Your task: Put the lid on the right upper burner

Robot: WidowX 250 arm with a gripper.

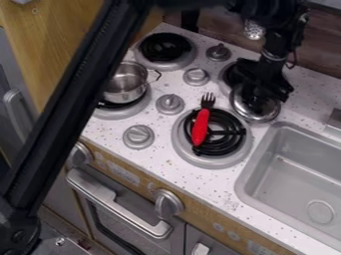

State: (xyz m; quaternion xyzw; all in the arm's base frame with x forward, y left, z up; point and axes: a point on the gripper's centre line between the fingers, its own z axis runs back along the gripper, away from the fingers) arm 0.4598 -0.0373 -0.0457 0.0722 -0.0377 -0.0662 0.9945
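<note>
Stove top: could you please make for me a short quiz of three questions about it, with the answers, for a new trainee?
1. True or false: the pot stands on the left lower burner.
2. Fill in the blank: the fork lying across the right lower burner has a ____ handle.
3. Which thing is right at the gripper?
A) the pot
B) the lid
C) the fork

Key: 1. true; 2. red; 3. B

No legible txt or nos.
</note>
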